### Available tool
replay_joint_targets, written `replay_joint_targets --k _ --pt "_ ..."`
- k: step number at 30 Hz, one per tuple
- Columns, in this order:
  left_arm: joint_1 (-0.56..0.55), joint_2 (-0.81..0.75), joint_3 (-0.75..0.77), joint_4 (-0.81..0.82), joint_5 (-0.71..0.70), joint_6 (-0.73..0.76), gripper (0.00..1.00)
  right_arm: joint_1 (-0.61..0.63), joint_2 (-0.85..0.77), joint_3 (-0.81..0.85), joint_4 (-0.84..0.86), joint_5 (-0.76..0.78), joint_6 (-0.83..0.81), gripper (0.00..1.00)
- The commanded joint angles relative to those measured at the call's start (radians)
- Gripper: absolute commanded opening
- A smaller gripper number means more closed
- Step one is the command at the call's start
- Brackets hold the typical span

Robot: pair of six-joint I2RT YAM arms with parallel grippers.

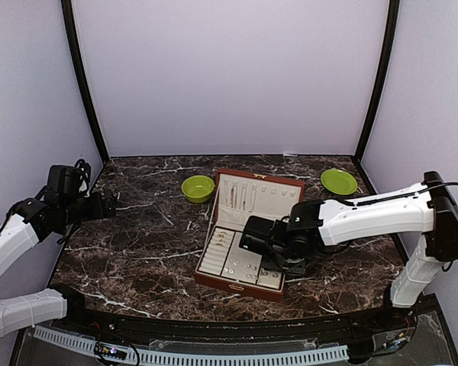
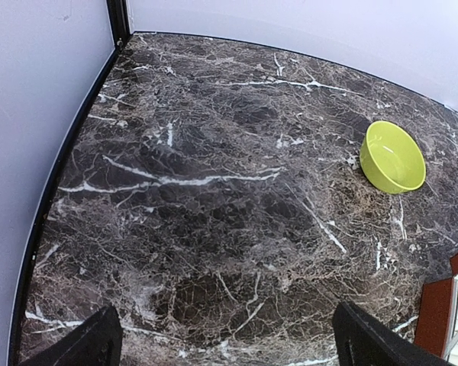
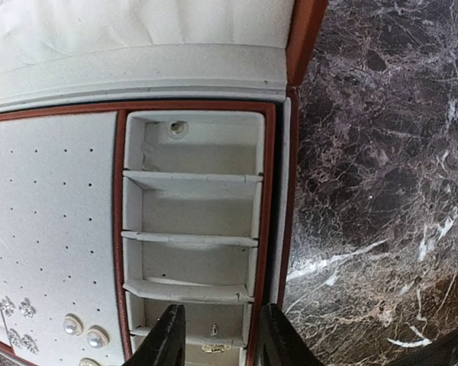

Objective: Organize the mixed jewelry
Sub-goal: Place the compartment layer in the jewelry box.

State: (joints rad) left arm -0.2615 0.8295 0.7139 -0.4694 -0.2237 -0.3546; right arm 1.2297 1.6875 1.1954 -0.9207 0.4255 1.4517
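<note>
The red-brown jewelry box (image 1: 211, 283) lies open mid-table, with thin silvery chains (image 1: 240, 197) hanging in its cream lid. My right gripper (image 1: 253, 238) hovers low over the tray's right side. In the right wrist view the right gripper (image 3: 223, 313) is open above the narrow compartments, nothing between its fingers (image 3: 166, 341). A tiny silvery piece (image 3: 214, 330) and a small gold-toned piece (image 3: 214, 348) lie in neighbouring compartments below. Round studs (image 3: 72, 326) sit on the perforated panel. Another small piece (image 3: 178, 129) rests in the far compartment. My left gripper (image 1: 111, 204) is wide open over bare marble, far left.
A lime-green bowl (image 1: 198, 187) stands left of the box lid and also shows as the bowl (image 2: 393, 156) in the left wrist view. A green plate (image 1: 339, 181) sits at the back right. Dark marble table (image 3: 382, 191) runs beside the box's right wall.
</note>
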Motion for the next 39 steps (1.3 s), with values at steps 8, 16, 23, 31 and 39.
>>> replay_joint_targets --k 8,16,23,31,39 --pt "0.005 -0.023 0.007 -0.022 -0.022 -0.001 0.99 -0.008 -0.147 -0.02 -0.075 0.078 -0.024 0.48" --pt "0.005 -0.03 0.004 -0.013 -0.011 0.008 0.99 -0.096 -0.346 -0.164 0.176 0.047 -0.307 0.71" --pt "0.005 -0.041 0.0 -0.013 -0.009 0.013 0.99 -0.32 -0.51 -0.312 0.515 -0.163 -0.662 0.97" --pt "0.005 -0.048 -0.003 -0.01 -0.015 0.019 0.99 -0.626 -0.621 -0.408 0.806 -0.607 -0.932 0.99" --pt "0.005 -0.06 -0.007 -0.005 -0.015 0.027 0.99 -0.773 -0.533 -0.3 0.837 -0.803 -1.072 0.98"
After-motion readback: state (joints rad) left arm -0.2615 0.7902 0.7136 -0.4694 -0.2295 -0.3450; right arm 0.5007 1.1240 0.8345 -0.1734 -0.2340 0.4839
